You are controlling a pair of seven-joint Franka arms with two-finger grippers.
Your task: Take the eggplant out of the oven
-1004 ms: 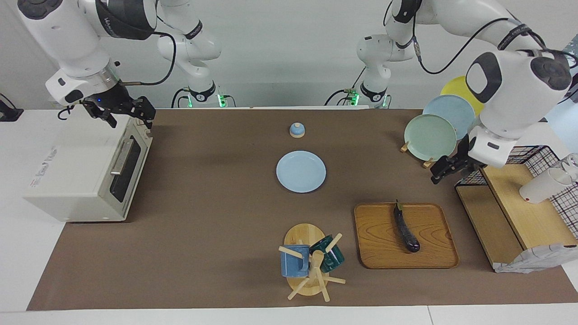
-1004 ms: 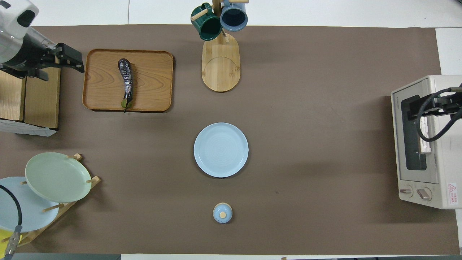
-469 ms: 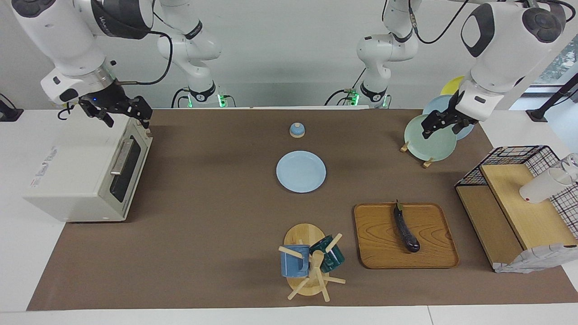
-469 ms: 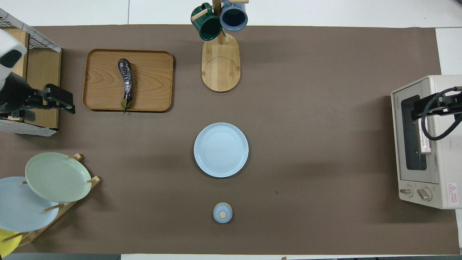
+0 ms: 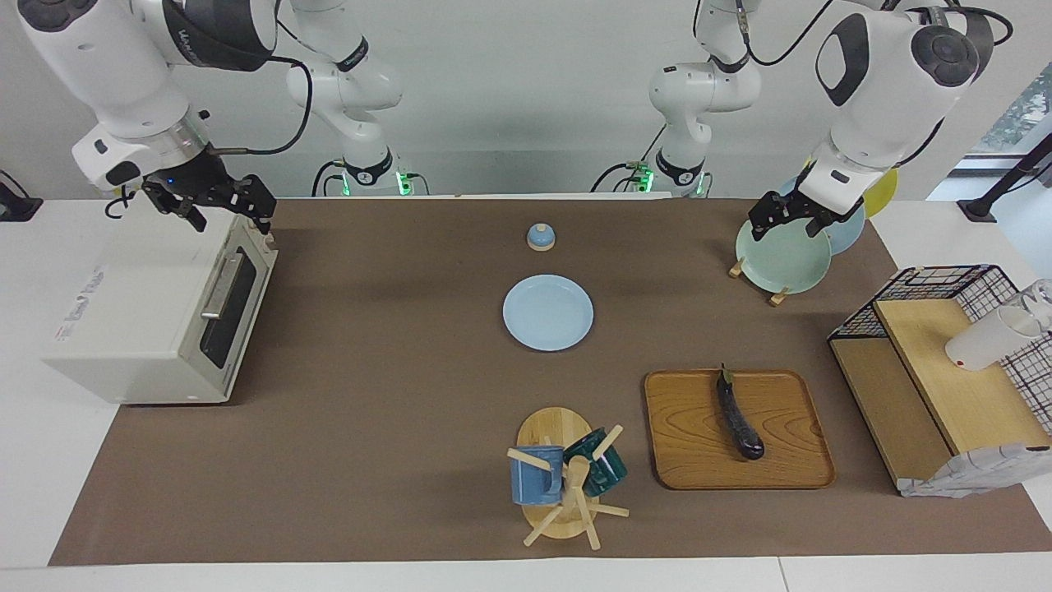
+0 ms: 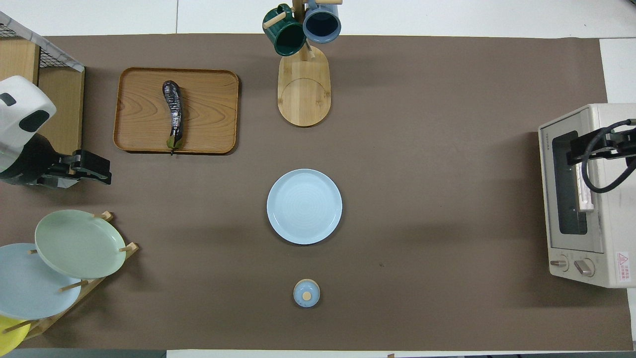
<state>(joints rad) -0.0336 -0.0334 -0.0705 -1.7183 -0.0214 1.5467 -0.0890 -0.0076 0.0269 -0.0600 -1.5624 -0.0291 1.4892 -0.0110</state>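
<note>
The dark purple eggplant (image 5: 740, 423) (image 6: 173, 114) lies lengthwise on a wooden tray (image 5: 690, 444) (image 6: 208, 114) toward the left arm's end of the table, outside the oven. The off-white oven (image 5: 140, 312) (image 6: 566, 199) stands at the right arm's end with its glass door up and closed. My right gripper (image 5: 234, 218) (image 6: 579, 149) hovers open over the oven's top edge above the door, holding nothing. My left gripper (image 5: 785, 224) (image 6: 97, 166) hangs open and empty in the air over the shelf's end, beside the plate rack.
A light blue plate (image 5: 547, 312) sits mid-table, with a small blue lidded pot (image 5: 540, 237) nearer the robots. A mug tree (image 5: 567, 477) with two mugs stands beside the tray. A black wire basket shelf (image 5: 945, 362) carries a white cup (image 5: 986, 341).
The left arm has moved level toward the plate rack. The right gripper has stayed over the oven's top. The eggplant has not moved.
</note>
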